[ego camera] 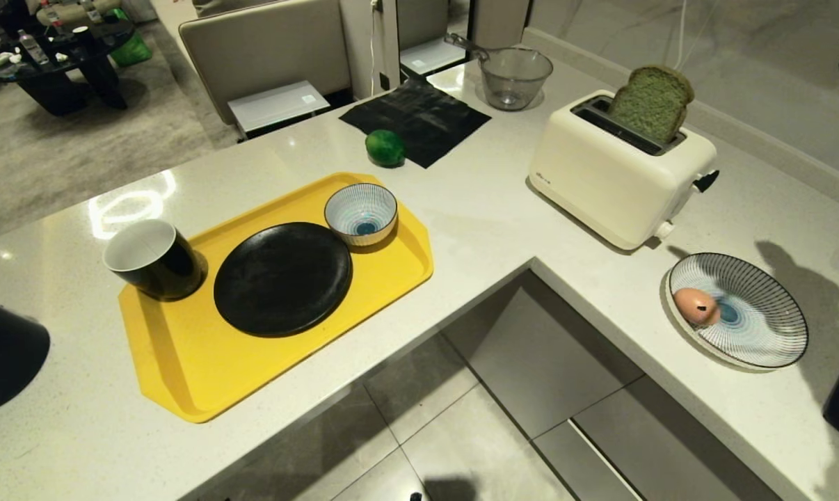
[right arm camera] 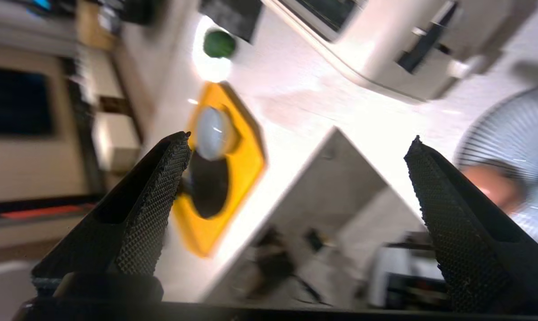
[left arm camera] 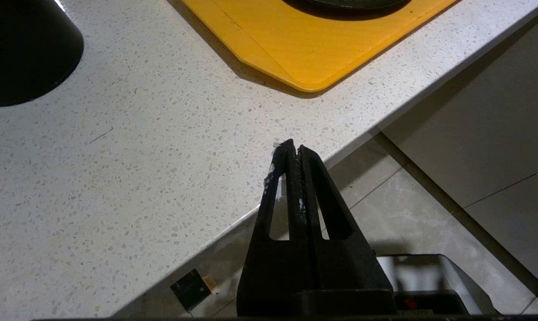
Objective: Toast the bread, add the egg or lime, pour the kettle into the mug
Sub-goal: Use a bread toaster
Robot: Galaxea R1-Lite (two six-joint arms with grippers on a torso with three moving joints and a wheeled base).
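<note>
Fingers spread wide; bread upright, tilted, in toaster.

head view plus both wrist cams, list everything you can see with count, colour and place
counter: 1, white speckled, L-shaped
tray: 1, yellow, on the counter's left part
plate: 1, black, on the tray
mug: 1, black with white inside, on the tray's left edge
small bowl: 1, blue-and-white striped, tray's far corner
lime: 1, green, beside the black cloth
glass bowl: 1, clear, far back
toaster: 1, cream, right of centre
bread: 1, green, upright in a toaster slot
striped plate: 1, blue-and-white, right
egg: 1, pinkish, on the striped plate
kettle: 1, black, left edge
left gripper: shut, at the counter's edge
right gripper: open, empty
</note>
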